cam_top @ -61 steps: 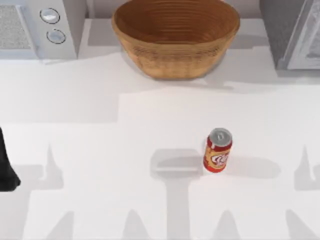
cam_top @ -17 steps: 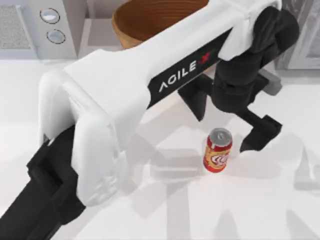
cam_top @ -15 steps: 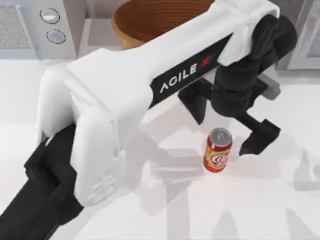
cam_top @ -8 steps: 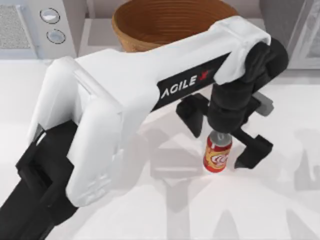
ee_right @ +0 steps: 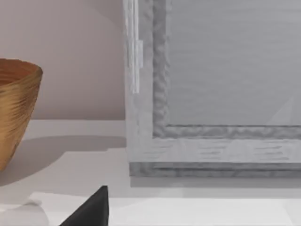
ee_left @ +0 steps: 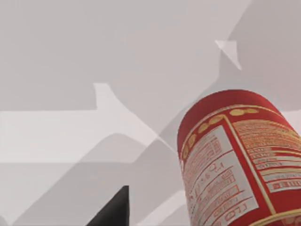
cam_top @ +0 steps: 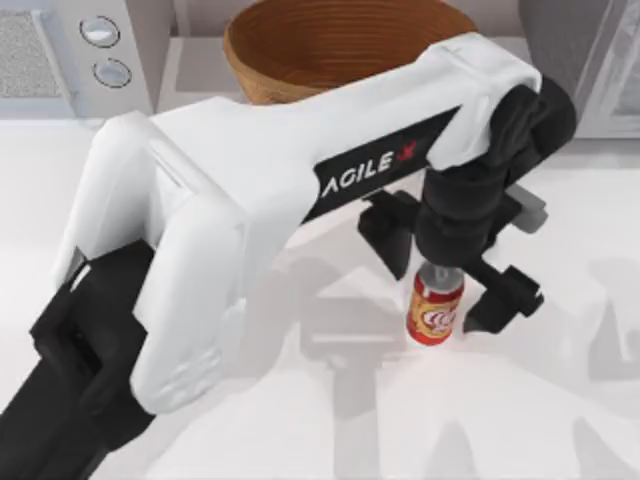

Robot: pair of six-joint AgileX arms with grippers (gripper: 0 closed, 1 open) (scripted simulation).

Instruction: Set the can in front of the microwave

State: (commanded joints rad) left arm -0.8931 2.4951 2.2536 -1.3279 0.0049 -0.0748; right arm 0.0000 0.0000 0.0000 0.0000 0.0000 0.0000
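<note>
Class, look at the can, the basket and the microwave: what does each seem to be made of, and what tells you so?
Can: probably painted metal, with a glossy red printed wall and silver top.
Basket: apparently woven wicker, matte tan with ribbed coils.
Microwave: looks like smooth pale plastic or painted metal, with shiny silver dials.
The left tool straddles the can.

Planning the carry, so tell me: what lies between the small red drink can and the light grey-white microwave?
In the top view, my left arm's white link crosses between can and microwave.

The left arm's wrist hides the can (cam_top: 434, 318) top; the microwave (cam_top: 60, 50) is cut off
</note>
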